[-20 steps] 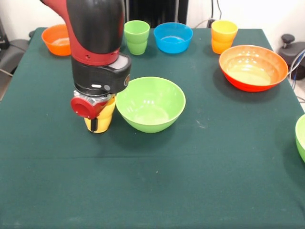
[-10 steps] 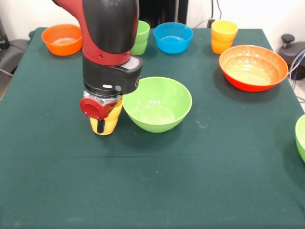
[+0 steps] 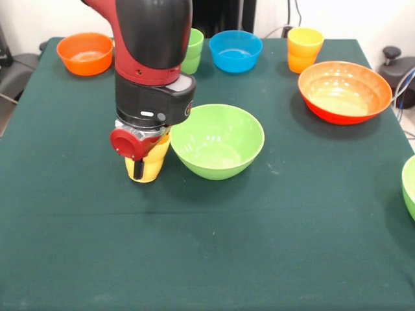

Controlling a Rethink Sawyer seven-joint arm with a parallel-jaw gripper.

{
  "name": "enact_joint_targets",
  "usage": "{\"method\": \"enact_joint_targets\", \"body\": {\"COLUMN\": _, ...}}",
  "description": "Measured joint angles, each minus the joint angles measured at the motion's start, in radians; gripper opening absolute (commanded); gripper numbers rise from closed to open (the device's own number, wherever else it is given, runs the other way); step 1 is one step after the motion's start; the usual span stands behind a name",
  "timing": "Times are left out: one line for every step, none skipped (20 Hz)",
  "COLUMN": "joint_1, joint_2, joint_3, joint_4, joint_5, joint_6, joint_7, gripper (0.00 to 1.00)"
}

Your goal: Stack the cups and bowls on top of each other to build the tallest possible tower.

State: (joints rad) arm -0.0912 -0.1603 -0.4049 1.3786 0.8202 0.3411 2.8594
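Observation:
My gripper (image 3: 141,167) is down over the yellow cup (image 3: 153,162) at the table's left middle. One black finger lies on the cup's front wall, and the gripper is shut on the cup. The cup's right side touches a large light green bowl (image 3: 217,139). A light green cup (image 3: 194,50) stands at the back, partly hidden by my arm. A small blue bowl (image 3: 235,50) and an orange-yellow cup (image 3: 304,48) stand beside it. A small orange bowl (image 3: 84,53) is at the back left. A large orange-red bowl (image 3: 343,91) is at the right.
Another light green bowl (image 3: 410,184) shows partly at the right edge. The dark green cloth (image 3: 214,246) covers the table. My arm's wide body hides the area behind the yellow cup.
My gripper has moved to the right with the yellow cup in it. The large light green bowl has slid right along with the cup.

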Motion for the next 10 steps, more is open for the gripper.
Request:
{"method": "enact_joint_targets", "body": {"joint_1": 0.0, "joint_2": -0.002, "joint_3": 0.002, "joint_4": 0.003, "joint_5": 0.003, "joint_6": -0.003, "joint_7": 0.0, "gripper": 0.0}}
{"method": "enact_joint_targets", "body": {"joint_1": 0.001, "joint_2": -0.006, "joint_3": 0.009, "joint_4": 0.012, "joint_5": 0.01, "joint_6": -0.011, "joint_7": 0.0, "gripper": 0.0}}
{"method": "enact_joint_targets", "body": {"joint_1": 0.001, "joint_2": -0.01, "joint_3": 0.013, "joint_4": 0.019, "joint_5": 0.015, "joint_6": -0.018, "joint_7": 0.0, "gripper": 0.0}}
{"method": "enact_joint_targets", "body": {"joint_1": 0.001, "joint_2": -0.011, "joint_3": 0.015, "joint_4": 0.021, "joint_5": 0.018, "joint_6": -0.021, "joint_7": 0.0, "gripper": 0.0}}
{"method": "enact_joint_targets", "body": {"joint_1": 0.003, "joint_2": -0.013, "joint_3": 0.016, "joint_4": 0.027, "joint_5": 0.023, "joint_6": -0.029, "joint_7": 0.0, "gripper": 0.0}}
{"method": "enact_joint_targets", "body": {"joint_1": 0.004, "joint_2": -0.013, "joint_3": 0.016, "joint_4": 0.028, "joint_5": 0.026, "joint_6": -0.031, "joint_7": 0.0, "gripper": 0.0}}
{"method": "enact_joint_targets", "body": {"joint_1": 0.006, "joint_2": -0.013, "joint_3": 0.016, "joint_4": 0.03, "joint_5": 0.029, "joint_6": -0.033, "joint_7": 0.0, "gripper": 0.0}}
{"method": "enact_joint_targets", "body": {"joint_1": 0.009, "joint_2": -0.013, "joint_3": 0.016, "joint_4": 0.03, "joint_5": 0.032, "joint_6": -0.033, "joint_7": 0.0, "gripper": 0.0}}
{"method": "enact_joint_targets", "body": {"joint_1": 0.012, "joint_2": -0.013, "joint_3": 0.016, "joint_4": 0.031, "joint_5": 0.036, "joint_6": -0.033, "joint_7": 0.0, "gripper": 0.0}}
{"method": "enact_joint_targets", "body": {"joint_1": 0.014, "joint_2": -0.013, "joint_3": 0.016, "joint_4": 0.031, "joint_5": 0.039, "joint_6": -0.033, "joint_7": 0.0, "gripper": 0.0}}
